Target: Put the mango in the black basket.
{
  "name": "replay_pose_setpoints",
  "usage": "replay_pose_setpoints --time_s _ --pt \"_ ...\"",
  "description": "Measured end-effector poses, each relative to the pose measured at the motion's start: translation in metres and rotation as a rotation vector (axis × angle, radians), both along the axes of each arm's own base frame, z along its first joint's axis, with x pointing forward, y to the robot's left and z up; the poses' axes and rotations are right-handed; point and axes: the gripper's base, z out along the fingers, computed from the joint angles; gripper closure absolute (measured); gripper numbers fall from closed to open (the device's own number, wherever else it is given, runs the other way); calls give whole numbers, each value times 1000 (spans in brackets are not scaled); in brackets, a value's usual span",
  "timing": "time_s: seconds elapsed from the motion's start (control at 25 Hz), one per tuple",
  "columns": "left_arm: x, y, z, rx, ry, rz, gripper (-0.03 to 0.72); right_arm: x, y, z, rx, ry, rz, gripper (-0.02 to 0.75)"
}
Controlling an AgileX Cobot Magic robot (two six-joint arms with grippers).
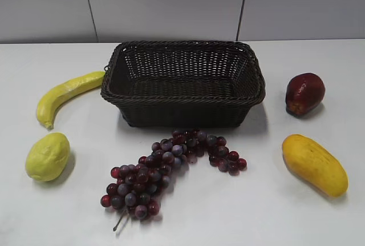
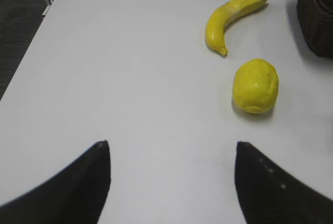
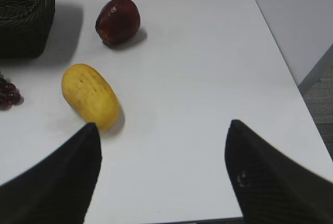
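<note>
The mango [image 1: 315,164] is a smooth orange-yellow oval lying on the white table at the front right; it also shows in the right wrist view [image 3: 90,96]. The black basket [image 1: 183,102] stands empty at the middle back; a corner shows in the right wrist view [image 3: 23,21] and in the left wrist view [image 2: 316,16]. My right gripper [image 3: 162,125] is open and empty, its left finger just in front of the mango. My left gripper [image 2: 171,145] is open and empty over bare table. Neither gripper shows in the exterior view.
A banana [image 1: 67,93] and a pale lemon [image 1: 47,156] lie left of the basket. A bunch of purple grapes [image 1: 165,168] lies in front of it. A dark red fruit [image 1: 304,93] sits to its right. The table's right edge [image 3: 291,73] is near.
</note>
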Motion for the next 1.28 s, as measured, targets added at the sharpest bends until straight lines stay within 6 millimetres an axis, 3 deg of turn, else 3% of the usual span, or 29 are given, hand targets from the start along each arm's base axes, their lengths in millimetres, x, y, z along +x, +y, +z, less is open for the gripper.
replay_pose_setpoints --time_s 0.84,1.08,1.28 --pt "0 0 0 0 0 0 133 3 0 6 16 -21 -5 168" --pt "0 0 0 0 0 0 133 41 4 32 40 -231 24 168" --pt "0 0 0 0 0 0 133 90 6 29 51 -201 35 168"
